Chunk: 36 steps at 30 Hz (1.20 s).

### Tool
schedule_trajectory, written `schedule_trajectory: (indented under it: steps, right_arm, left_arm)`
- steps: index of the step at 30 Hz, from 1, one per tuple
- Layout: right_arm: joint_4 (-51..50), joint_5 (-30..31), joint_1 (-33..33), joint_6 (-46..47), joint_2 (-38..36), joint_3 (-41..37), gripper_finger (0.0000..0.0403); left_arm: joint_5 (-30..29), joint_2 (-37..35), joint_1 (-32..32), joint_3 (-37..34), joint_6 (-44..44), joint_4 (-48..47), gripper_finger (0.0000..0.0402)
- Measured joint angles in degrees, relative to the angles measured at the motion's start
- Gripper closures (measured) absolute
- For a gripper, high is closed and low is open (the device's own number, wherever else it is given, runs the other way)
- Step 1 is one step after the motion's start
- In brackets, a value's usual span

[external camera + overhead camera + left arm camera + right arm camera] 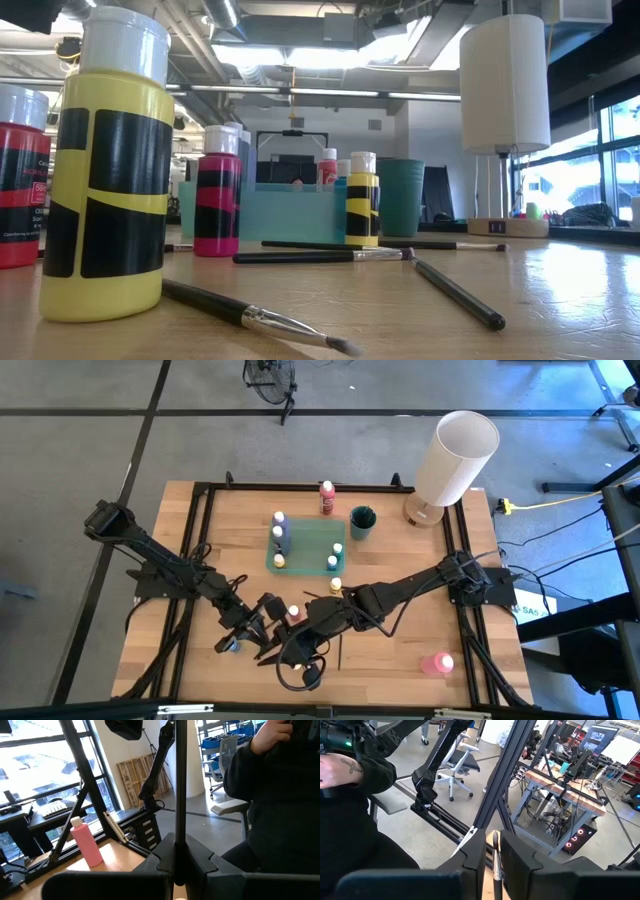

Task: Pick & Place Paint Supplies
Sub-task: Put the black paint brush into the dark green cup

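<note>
At the near edge of the pale wooden desk (400,650), both arms meet well above the boards. The left hand (262,622) is shut on a thin dark rod, probably a brush handle (180,795), which stands upright between its fingers in the left wrist view. Just beside it, the right hand (300,632) has its fingers nearly together around a slim brush (496,857) whose pale shaft runs lengthwise between them, pointing forward out of the grip. A pink bottle (437,663) with a white cap stands upright near the desk's front right corner, cap up. In the low view, smooth round plastic bottles stand upright with black-banded labels: a yellow bottle (107,170) close up, a magenta bottle (217,195) farther off, a smaller yellow one (362,200) beyond. Loose brushes (260,315) lie flat on the wood grain, dark handles, metal ferrules, long axes running mostly sideways. Farther back sits a translucent teal tray (295,565) holding several small upright bottles, then a dark green cup (361,521) and a red bottle (327,498) standing at the far edge. A tall white cylinder (456,458) stands at the far right corner.
</note>
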Motion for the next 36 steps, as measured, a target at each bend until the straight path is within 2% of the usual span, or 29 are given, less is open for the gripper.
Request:
schedule_trajectory:
  steps: [7, 15, 22, 30, 33, 36]
  right_arm:
    - [0.0, 0.01, -0.04, -0.24, 0.0, 0.0, 0.0359]
    - [-0.34, 0.03, -0.15, -1.84, 0.0, 0.04, 0.0394]
    - [-0.89, 0.03, -0.13, -1.95, 0.0, 0.07, 0.0399]
    - [-3.06, 0.05, 0.11, -1.94, 0.07, 0.07, 0.0401]
    - [-3.97, 0.21, 0.69, -1.95, 0.07, 0.07, 0.0402]
    - [-5.38, 4.19, 1.75, -0.36, 0.07, 0.07, 0.0402]
  left_arm:
    - [-0.01, 0.0, 0.0, -0.01, -0.01, 0.0, 0.0391]
    - [-0.02, 0.0, 0.0, -0.04, 0.01, -0.04, 0.0391]
    - [0.0, 0.0, 0.0, -0.07, -0.01, -0.43, 0.0387]
    - [0.15, 0.0, 0.0, -0.07, -0.78, -0.81, 0.0349]
    - [2.01, 0.0, 0.02, -0.07, -2.44, -1.47, 0.0326]
    - [2.64, -0.02, 0.0, -0.07, -2.49, -2.21, 0.0299]
